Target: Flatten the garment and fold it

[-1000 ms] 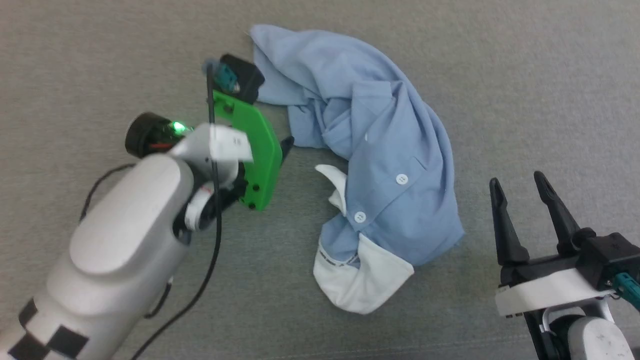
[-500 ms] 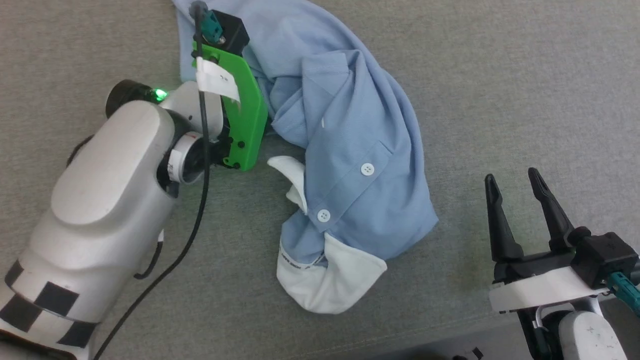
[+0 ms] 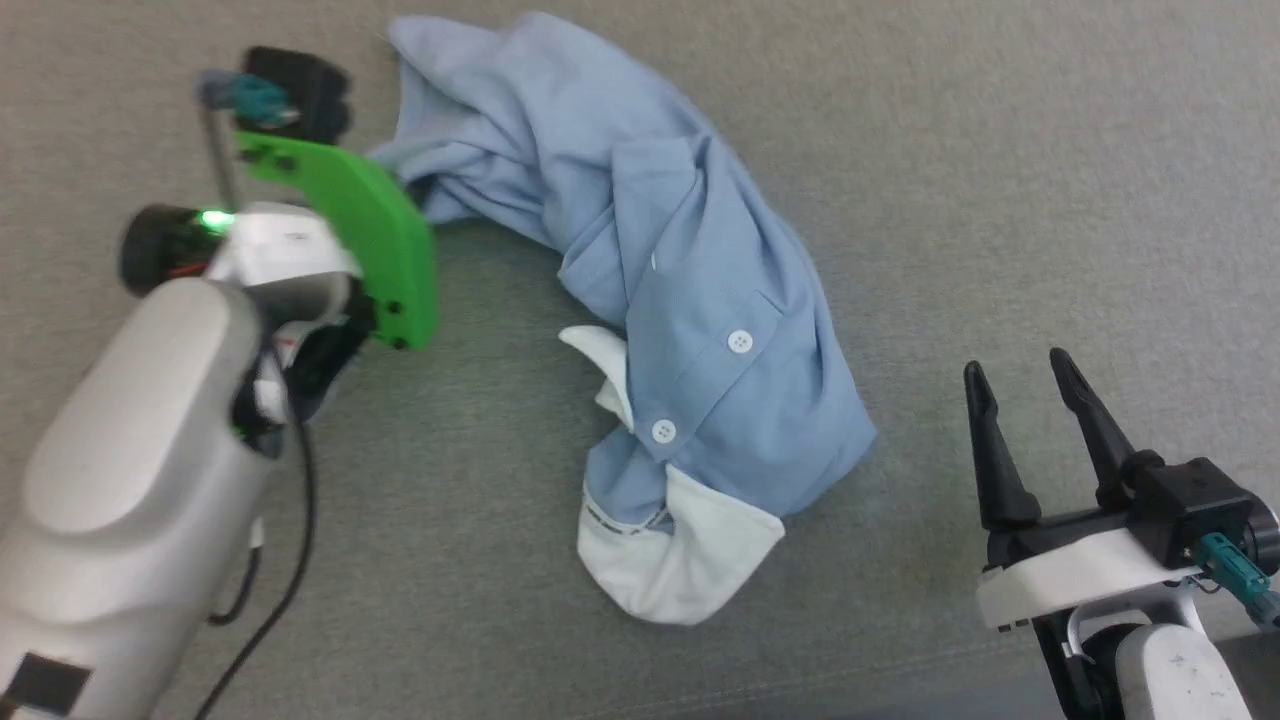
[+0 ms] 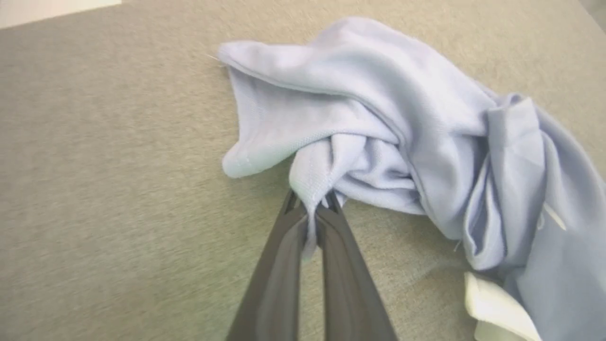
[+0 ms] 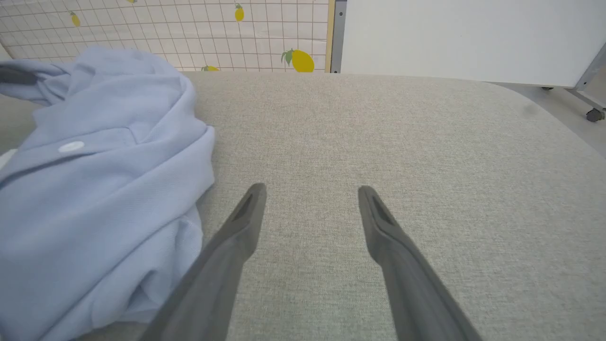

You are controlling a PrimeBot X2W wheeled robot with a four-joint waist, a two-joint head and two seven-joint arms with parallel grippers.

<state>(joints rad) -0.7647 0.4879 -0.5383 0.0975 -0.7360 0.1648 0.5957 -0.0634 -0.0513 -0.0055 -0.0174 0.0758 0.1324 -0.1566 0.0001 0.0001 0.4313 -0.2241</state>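
The garment (image 3: 690,290), a light blue polo shirt, lies crumpled on the grey surface, its white collar (image 3: 680,560) nearest me and two white buttons facing up. In the left wrist view my left gripper (image 4: 310,210) is shut on a hemmed fold at the garment's (image 4: 378,118) edge. From the head camera, that arm's green wrist bracket (image 3: 370,240) hides the fingers at the garment's upper left corner. My right gripper (image 3: 1018,368) stands open to the right of the garment, apart from it. Nothing lies between its fingers (image 5: 312,190), and the garment (image 5: 94,166) is to their left.
A grey fabric surface (image 3: 1000,150) carries everything, with bare room to the right and left of the shirt. Its front edge (image 3: 900,695) runs along the bottom of the head view. Beyond its far side stand a lemon-patterned wall (image 5: 165,28) and a white panel (image 5: 450,38).
My left gripper has shut on the garment's edge and moved left, drawing that corner of fabric with it. The head camera has shifted. The right gripper stays open.
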